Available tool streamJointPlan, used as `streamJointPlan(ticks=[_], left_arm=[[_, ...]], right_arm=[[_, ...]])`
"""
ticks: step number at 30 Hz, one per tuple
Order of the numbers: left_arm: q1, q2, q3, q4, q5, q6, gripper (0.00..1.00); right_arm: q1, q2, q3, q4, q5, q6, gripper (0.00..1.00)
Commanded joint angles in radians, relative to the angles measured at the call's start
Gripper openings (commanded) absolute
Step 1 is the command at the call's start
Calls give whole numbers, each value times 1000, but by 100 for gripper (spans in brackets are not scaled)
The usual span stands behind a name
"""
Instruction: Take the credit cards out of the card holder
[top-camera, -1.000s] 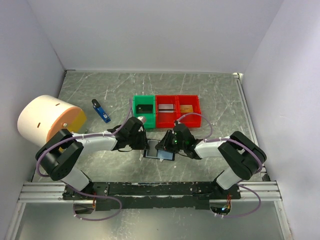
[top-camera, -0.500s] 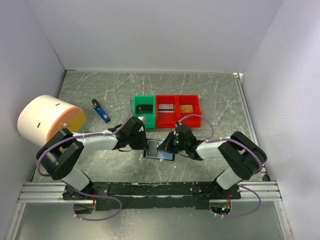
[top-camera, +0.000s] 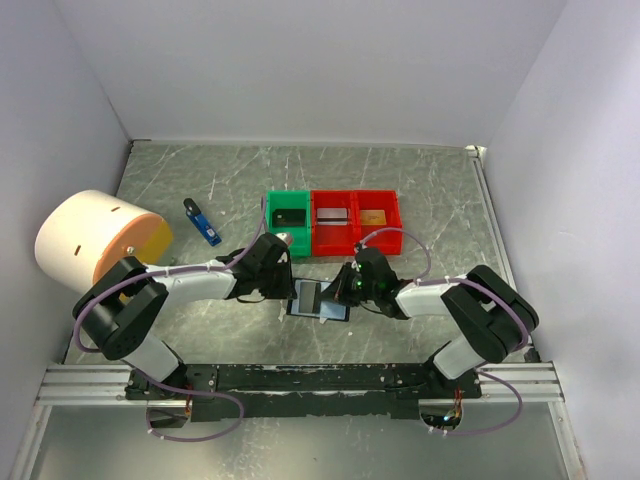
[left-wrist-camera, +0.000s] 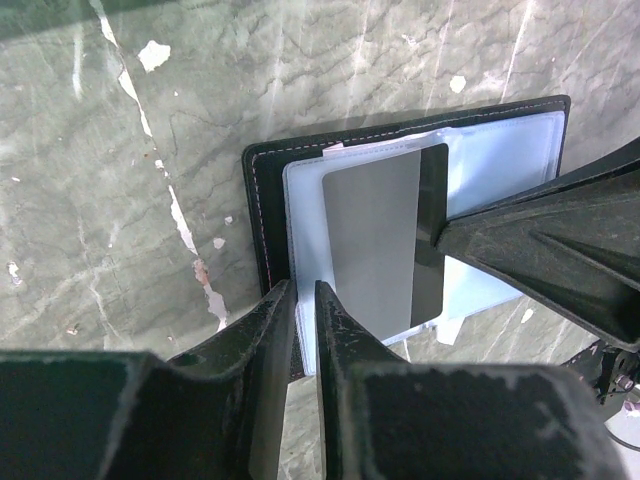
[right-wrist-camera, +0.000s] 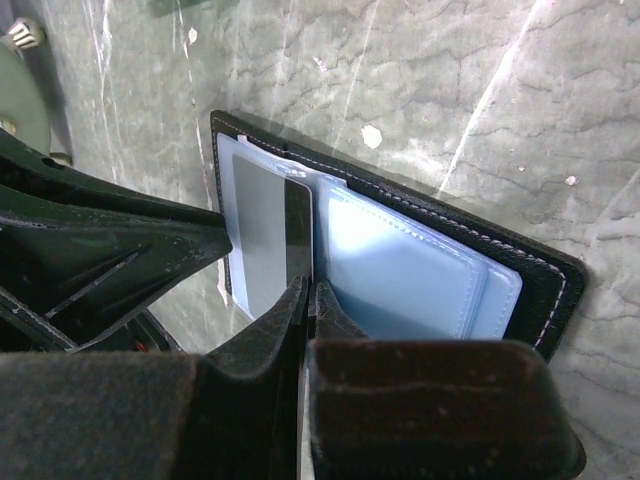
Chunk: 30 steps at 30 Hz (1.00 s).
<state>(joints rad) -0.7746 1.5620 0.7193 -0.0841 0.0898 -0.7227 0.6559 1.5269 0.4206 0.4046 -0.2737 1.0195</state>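
Observation:
The black card holder (left-wrist-camera: 262, 215) lies open on the table between my arms, its pale blue sleeves (right-wrist-camera: 400, 270) facing up; it also shows in the top view (top-camera: 335, 311). A silvery grey credit card (left-wrist-camera: 375, 240) with a black stripe sticks partway out of a sleeve. My left gripper (left-wrist-camera: 305, 292) is shut on the holder's near edge and sleeve. My right gripper (right-wrist-camera: 312, 286) is shut on the card's black-striped edge (right-wrist-camera: 298, 225). In the top view the left gripper (top-camera: 291, 291) and right gripper (top-camera: 336, 294) are apart over the holder.
Behind the holder stand a green bin (top-camera: 289, 212) with a black card, a red bin (top-camera: 332, 214) with a silvery card and a red bin (top-camera: 375, 216) with an orange-gold card. A blue and black stick (top-camera: 203, 222) and a white-orange drum (top-camera: 95, 243) sit at left.
My right gripper has shifted slightly to the right, and more of the grey card shows over the holder. The left gripper has stayed in place.

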Motion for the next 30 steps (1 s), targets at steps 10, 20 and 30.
streamJointPlan(ticks=[10,20,30], left_arm=[[-7,10,12,-7,-16,22,26],[-9,21,26,-23,-22,25,25],[-9,25,30,-35,-35,26,24]], right_arm=[[-10,83,-10,71,-46,26,17],[-10,88,-33,138,-54,39,11],[-17,8,-47,80,-7,9,0]])
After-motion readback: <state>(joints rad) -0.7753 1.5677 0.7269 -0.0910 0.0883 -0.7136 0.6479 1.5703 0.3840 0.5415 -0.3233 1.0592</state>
